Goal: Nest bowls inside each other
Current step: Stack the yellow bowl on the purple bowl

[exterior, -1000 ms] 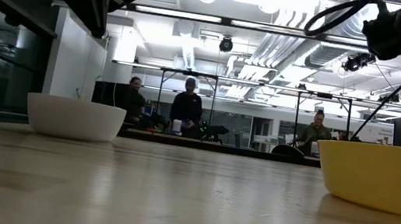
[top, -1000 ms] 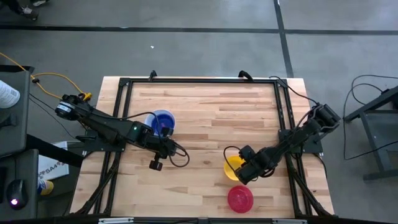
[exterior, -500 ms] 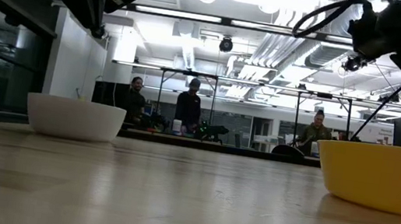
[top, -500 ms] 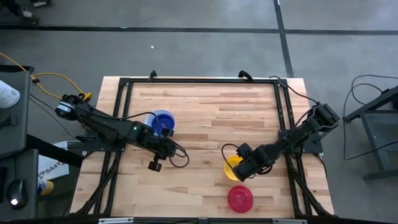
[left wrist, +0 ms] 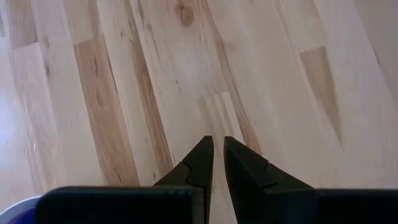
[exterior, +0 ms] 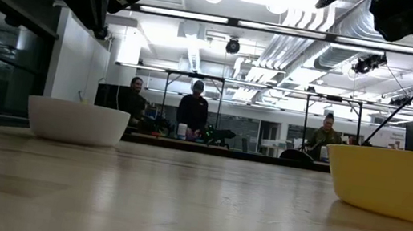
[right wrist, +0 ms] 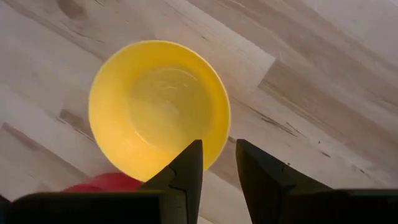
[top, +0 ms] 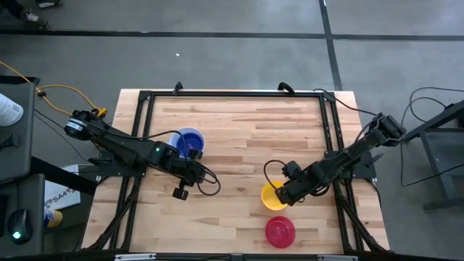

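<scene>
1. On the pale wooden bench (top: 239,123), toward its right front, the right end effector (right wrist: 216,163) hangs just above the near rim of the small round yellow plastic bowl (right wrist: 159,106), its fingers parted by a narrow gap and holding nothing.
2. The yellow bowl sits upright and empty; the small round red-pink plastic bowl (top: 280,231) lies just beside it, closer to the front edge, the two not yet nested.
3. At the left of the bench, the small round blue plastic bowl (top: 190,139) already sits inside the small round white plastic bowl (exterior: 77,121), whose rim shows at its side. Whether a purple bowl is in that stack cannot be told.
4. The left end effector (left wrist: 217,158) waits over bare wood near that stack, its fingers nearly together and empty.
5. The step in hand looks like picking up the yellow bowl.
6. The next move, in my judgement, calls for dropping one finger inside the rim and one outside, pinching the thin wall, then lifting level.
7. The risk is a smooth, light bowl tipping or sliding out of so narrow a bite.
</scene>
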You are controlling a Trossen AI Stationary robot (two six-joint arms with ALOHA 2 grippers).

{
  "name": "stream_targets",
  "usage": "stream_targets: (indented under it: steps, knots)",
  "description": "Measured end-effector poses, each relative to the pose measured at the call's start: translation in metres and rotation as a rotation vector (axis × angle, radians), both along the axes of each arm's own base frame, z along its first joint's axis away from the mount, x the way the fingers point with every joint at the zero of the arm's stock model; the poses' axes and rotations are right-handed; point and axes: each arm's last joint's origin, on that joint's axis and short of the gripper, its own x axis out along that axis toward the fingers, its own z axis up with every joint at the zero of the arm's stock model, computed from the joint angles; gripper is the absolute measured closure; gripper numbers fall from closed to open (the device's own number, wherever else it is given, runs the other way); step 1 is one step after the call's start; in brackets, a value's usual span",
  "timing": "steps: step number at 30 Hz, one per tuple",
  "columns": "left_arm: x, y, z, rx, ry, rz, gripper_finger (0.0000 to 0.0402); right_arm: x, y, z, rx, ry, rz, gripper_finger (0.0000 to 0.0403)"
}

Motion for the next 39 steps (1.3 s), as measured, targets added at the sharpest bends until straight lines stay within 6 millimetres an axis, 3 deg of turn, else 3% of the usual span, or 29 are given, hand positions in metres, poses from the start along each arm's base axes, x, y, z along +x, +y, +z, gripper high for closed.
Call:
stream_targets:
  steps: [6, 17, 39]
  knots:
    - [-0.001, 0.0, -0.001, -0.003, 0.016, -0.005, 0.0364, -0.012, -0.005, -0.025, 0.087, -0.012, -0.04, 0.0311]
    - [-0.001, 0.0, -0.001, -0.008, 0.018, -0.003, 0.0364, -0.016, -0.008, -0.035, 0.153, -0.116, -0.046, 0.0311]
    - [-0.001, 0.0, -0.001, -0.011, 0.018, -0.002, 0.0364, -0.013, -0.006, -0.056, 0.154, -0.062, -0.053, 0.0311]
